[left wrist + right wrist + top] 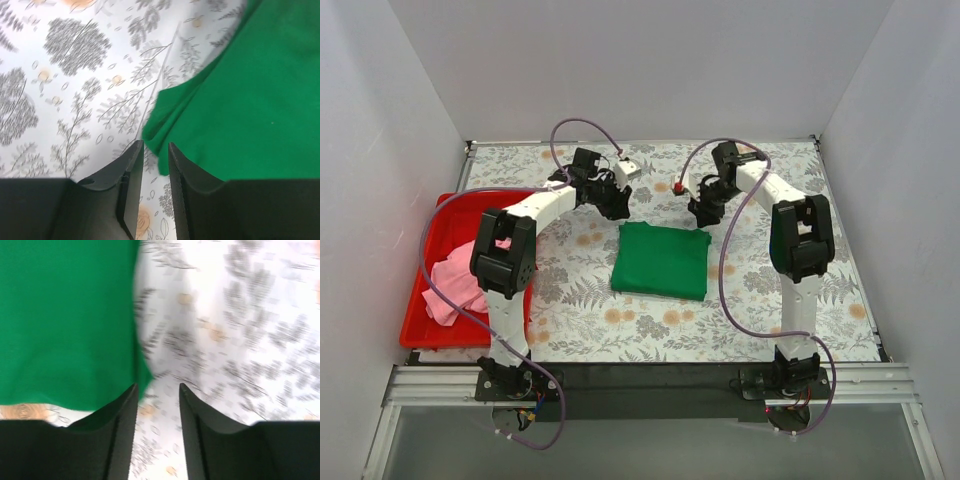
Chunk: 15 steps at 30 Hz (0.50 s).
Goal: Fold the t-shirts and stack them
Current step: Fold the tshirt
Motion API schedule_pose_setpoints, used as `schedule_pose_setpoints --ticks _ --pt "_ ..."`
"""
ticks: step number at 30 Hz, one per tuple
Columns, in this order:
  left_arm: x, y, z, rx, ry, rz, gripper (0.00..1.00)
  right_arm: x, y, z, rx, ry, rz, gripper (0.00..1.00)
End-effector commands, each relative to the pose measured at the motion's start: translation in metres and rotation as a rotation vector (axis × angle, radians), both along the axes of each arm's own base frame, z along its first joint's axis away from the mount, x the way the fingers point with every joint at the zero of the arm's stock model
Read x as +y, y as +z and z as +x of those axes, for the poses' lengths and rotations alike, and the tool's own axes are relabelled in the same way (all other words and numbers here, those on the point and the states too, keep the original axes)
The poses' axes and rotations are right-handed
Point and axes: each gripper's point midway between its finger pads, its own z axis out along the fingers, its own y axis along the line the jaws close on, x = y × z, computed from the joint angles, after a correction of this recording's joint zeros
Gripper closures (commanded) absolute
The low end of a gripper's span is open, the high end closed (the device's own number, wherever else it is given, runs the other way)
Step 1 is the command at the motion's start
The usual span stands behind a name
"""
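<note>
1. The plain bright green cotton t-shirt [661, 260] lies folded flat on the leaf-printed table cover [580, 310], forward of my two arm bases.
2. The fold is close to square, so I cannot name a long axis. Its sides run roughly from near to far, with the near edge skewed a little leftward. I cannot tell which way the collar points.
3. The crumpled light pink t-shirt [455, 285] sits well left of the green shirt, heaped in the red plastic tray [420, 318].
4. My left arm reaches forward and bends inward. The left gripper [152, 152] is tipped down at the green shirt's far-left corner, its fingers narrowly parted. The corner of cloth lies at the tips, not pinched.
5. My right arm mirrors it. The right gripper [157, 390] is over the far-right corner, its fingers somewhat wider apart, with the cloth's edge reaching into the gap by the left finger.
</note>
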Motion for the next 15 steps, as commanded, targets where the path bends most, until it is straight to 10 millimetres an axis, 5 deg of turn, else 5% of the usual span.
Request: schedule_pose_setpoints --ticks 1,4,7,8,11,12,15 --pt "0.022 0.027 0.033 -0.001 0.189 -0.074 0.74 -0.011 0.046 0.041 -0.078 -0.144 0.053 0.53" --pt "0.031 0.069 0.034 0.024 0.261 -0.221 0.75 -0.015 0.083 0.053 -0.047 -0.321 0.133 0.52" --pt "0.012 0.089 -0.008 0.168 0.216 -0.347 0.72 0.005 0.111 0.022 0.111 -0.412 0.293 0.54" --pt "0.003 0.091 -0.025 0.246 0.19 -0.387 0.71 0.021 0.126 0.003 0.205 -0.391 0.395 0.55" --pt "-0.018 0.078 -0.065 0.466 0.193 -0.446 0.68 0.05 0.124 -0.038 0.489 -0.421 0.537 0.6" --pt "-0.02 0.062 -0.077 0.53 0.211 -0.441 0.68 0.052 0.105 -0.056 0.587 -0.443 0.535 0.6" --pt "-0.033 0.044 -0.089 0.652 0.248 -0.474 0.67 0.068 0.098 -0.067 0.692 -0.473 0.597 0.61"
